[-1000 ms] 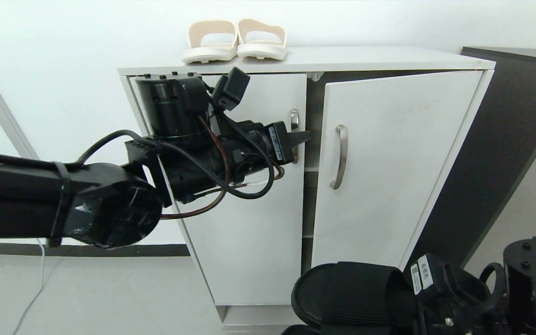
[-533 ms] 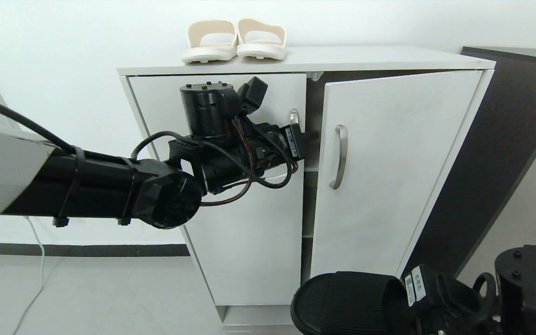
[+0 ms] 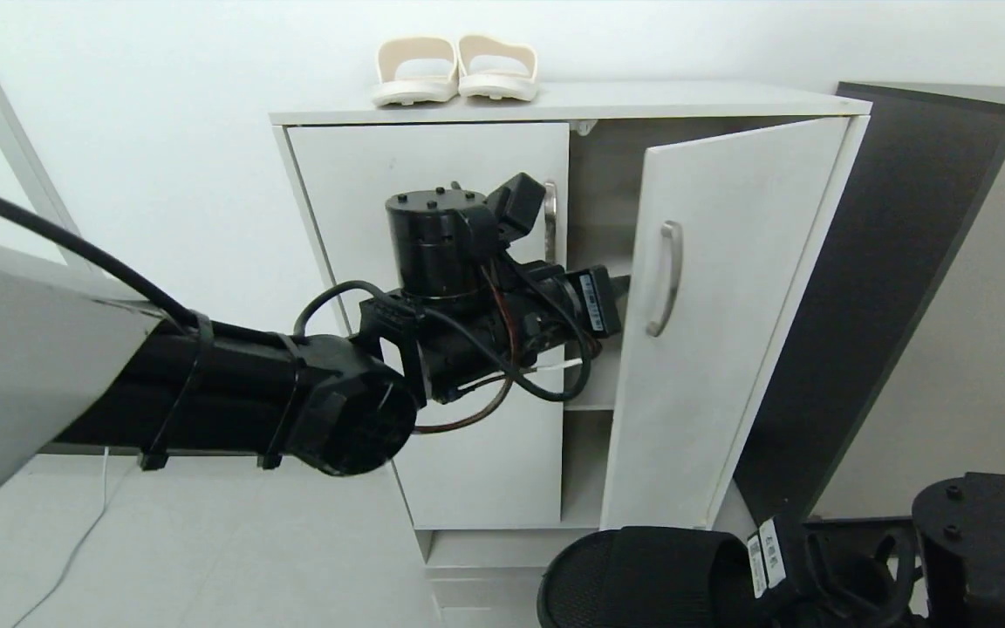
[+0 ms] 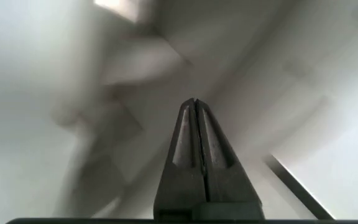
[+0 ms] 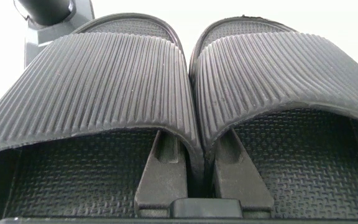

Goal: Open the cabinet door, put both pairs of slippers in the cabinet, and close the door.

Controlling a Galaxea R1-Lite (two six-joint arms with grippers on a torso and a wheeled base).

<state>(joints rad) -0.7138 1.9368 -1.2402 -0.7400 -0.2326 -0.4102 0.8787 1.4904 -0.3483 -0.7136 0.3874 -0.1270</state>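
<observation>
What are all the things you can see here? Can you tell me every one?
cabinet: one, white, against the wall.
left door: one, white, shut.
right door: one, white, partly open, metal handle.
cream slippers: one pair, on top of the cabinet.
black slippers: one pair, low in front of the cabinet.
dark panel: one, dark grey, beside the cabinet.
left gripper: one, black, shut, at the gap between the doors.
right gripper: one, black, shut on the black slippers.

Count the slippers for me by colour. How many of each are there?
Cream slippers: 2, on top of the cabinet
Black slippers: 2, held by the right tool
Total: 4 slippers
</observation>
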